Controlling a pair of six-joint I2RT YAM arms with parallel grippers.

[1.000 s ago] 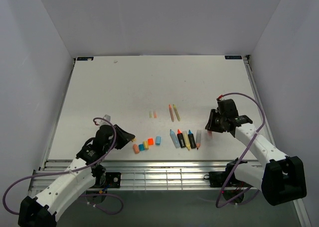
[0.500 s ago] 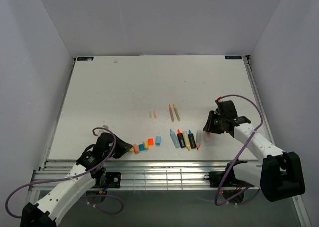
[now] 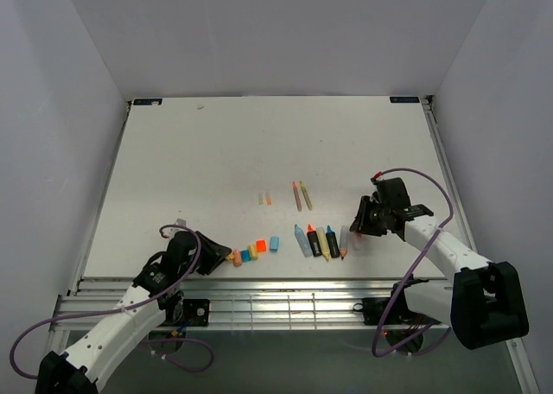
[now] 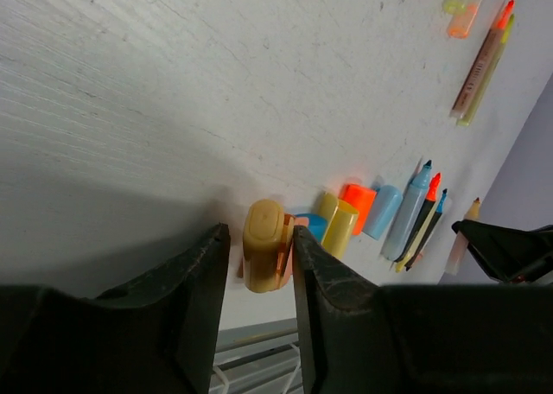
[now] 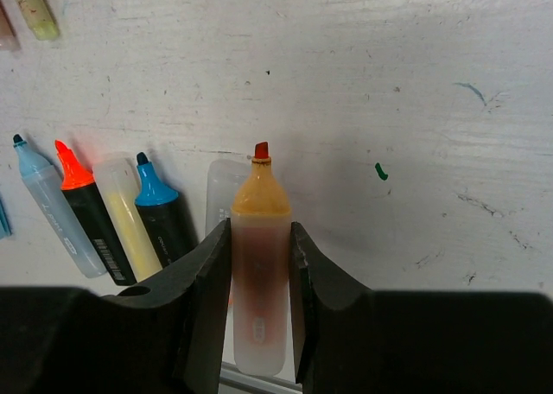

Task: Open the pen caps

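Observation:
In the left wrist view, a yellow-orange pen cap (image 4: 263, 243) lies on the table between the jaws of my left gripper (image 4: 257, 240). It touches the right finger, and a gap shows on the left side. From above, the left gripper (image 3: 222, 258) sits at the left end of a short row of pen caps (image 3: 255, 250). My right gripper (image 5: 259, 230) is shut on a pale marker barrel (image 5: 259, 202) with an amber neck and a red tip. It is held just above the table, beside the row of uncapped markers (image 3: 321, 241), with the right gripper (image 3: 359, 225) at the row's right end.
Two thin pens (image 3: 301, 195) and two tiny pale caps (image 3: 264, 200) lie further back on the white table (image 3: 216, 152). The metal rail at the near table edge (image 3: 285, 290) runs close below both grippers. Side walls enclose the table.
My left gripper came down to the table with the cap, and its jaws have widened off it. My right gripper drifted slightly left and nearer, still holding the marker.

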